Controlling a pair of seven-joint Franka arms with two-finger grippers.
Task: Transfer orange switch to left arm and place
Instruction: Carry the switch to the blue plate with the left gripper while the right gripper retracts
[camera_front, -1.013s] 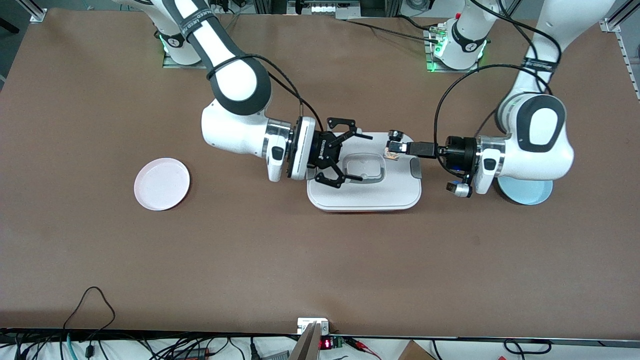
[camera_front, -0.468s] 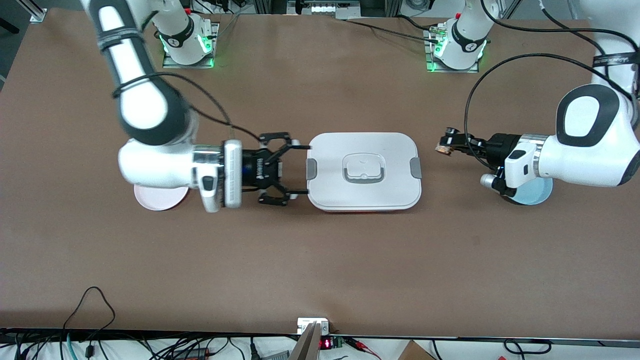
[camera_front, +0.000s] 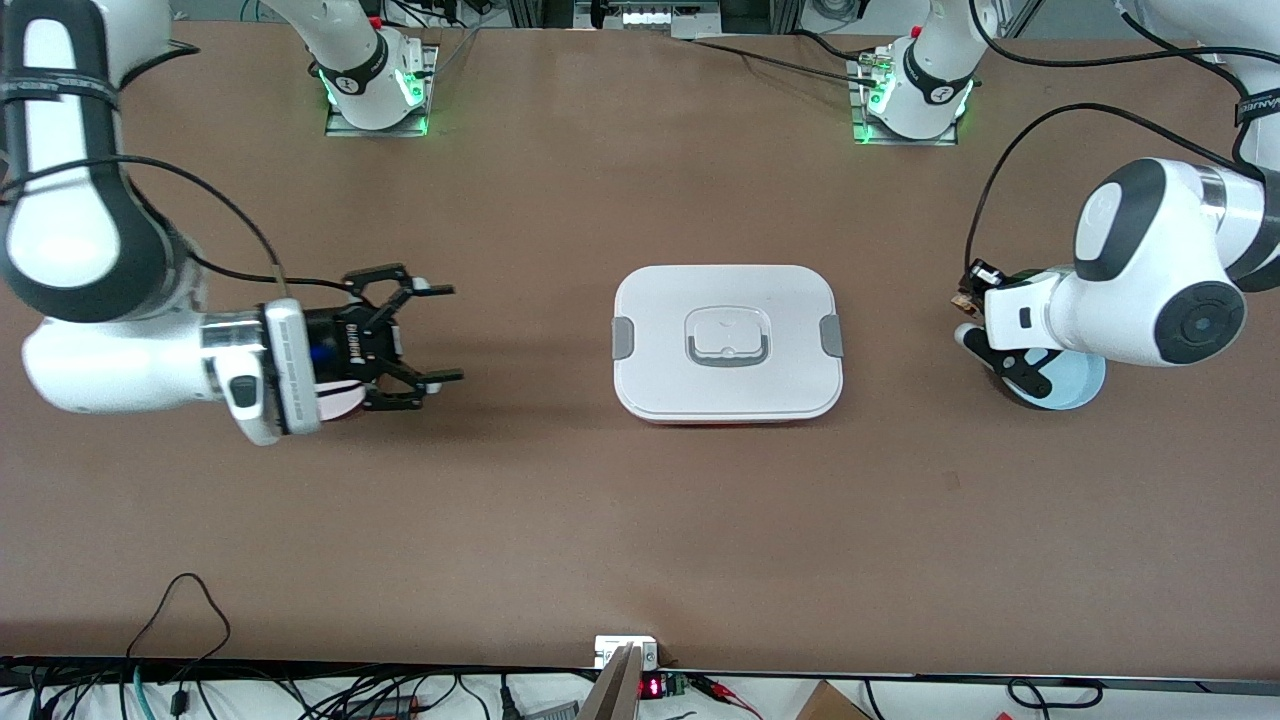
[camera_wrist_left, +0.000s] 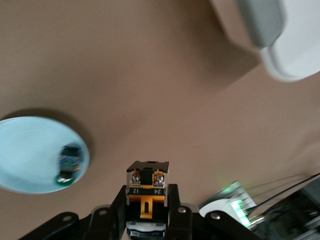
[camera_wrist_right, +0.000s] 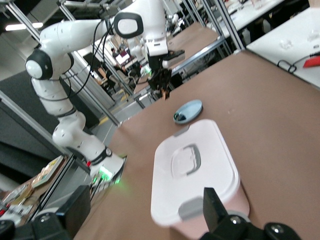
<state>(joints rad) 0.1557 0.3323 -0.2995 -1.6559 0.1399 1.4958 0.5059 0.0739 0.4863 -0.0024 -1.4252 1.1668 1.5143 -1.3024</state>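
The orange switch (camera_wrist_left: 146, 192) is clamped between my left gripper's (camera_wrist_left: 147, 210) fingers, with its screw terminals showing. In the front view my left gripper (camera_front: 972, 297) holds the switch (camera_front: 963, 293) in the air beside the blue plate (camera_front: 1072, 386), off the box's end nearest the left arm. The white lidded box (camera_front: 728, 400) sits mid-table. My right gripper (camera_front: 450, 333) is open and empty, over the table between the box and the pink plate (camera_front: 340, 403). In the right wrist view my right gripper (camera_wrist_right: 145, 220) faces the box (camera_wrist_right: 220, 150).
The blue plate (camera_wrist_left: 30, 155) holds a small block with a green tip (camera_wrist_left: 66, 164). The box's corner (camera_wrist_left: 290, 55) shows in the left wrist view. The pink plate is mostly hidden under my right wrist. The blue plate (camera_wrist_right: 189, 111) shows in the right wrist view.
Both grippers have drawn back from over the box toward their own ends of the table. The left gripper has kept the switch throughout; the right has stayed open.
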